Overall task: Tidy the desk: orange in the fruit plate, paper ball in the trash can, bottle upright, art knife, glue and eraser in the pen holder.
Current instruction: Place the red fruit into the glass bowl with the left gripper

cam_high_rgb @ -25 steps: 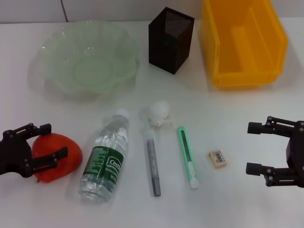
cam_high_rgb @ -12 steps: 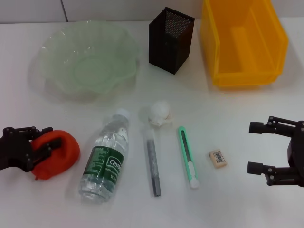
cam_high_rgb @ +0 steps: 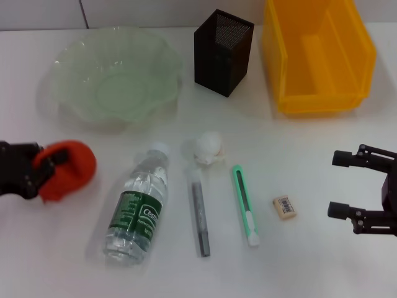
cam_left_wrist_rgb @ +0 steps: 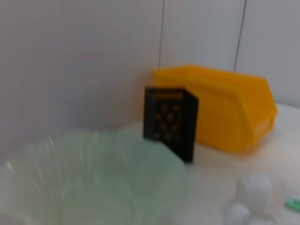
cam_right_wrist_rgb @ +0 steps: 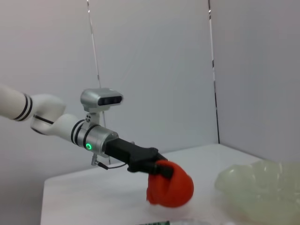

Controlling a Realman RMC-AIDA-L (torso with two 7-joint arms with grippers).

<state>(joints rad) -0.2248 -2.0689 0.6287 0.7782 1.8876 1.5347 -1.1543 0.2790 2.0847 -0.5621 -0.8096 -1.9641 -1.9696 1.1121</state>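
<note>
At the table's left edge my left gripper (cam_high_rgb: 51,162) is shut on the orange (cam_high_rgb: 75,171). The right wrist view also shows that gripper (cam_right_wrist_rgb: 158,168) clamped on the orange (cam_right_wrist_rgb: 173,187). Behind it stands the green glass fruit plate (cam_high_rgb: 74,102). The bottle (cam_high_rgb: 139,208) lies on its side in the middle. To its right lie the paper ball (cam_high_rgb: 209,148), the grey glue stick (cam_high_rgb: 200,217), the green art knife (cam_high_rgb: 245,206) and the eraser (cam_high_rgb: 284,207). The black mesh pen holder (cam_high_rgb: 222,53) and the yellow trash can (cam_high_rgb: 313,93) stand at the back. My right gripper (cam_high_rgb: 344,184) waits open at the right edge.
In the left wrist view the fruit plate (cam_left_wrist_rgb: 154,159) fills the foreground, with the pen holder (cam_left_wrist_rgb: 169,121) and the yellow trash can (cam_left_wrist_rgb: 229,112) beyond it. A white wall backs the table.
My left gripper has closed on the orange and carried it away from the front edge, toward the plate. The right gripper has drifted slightly to the right.
</note>
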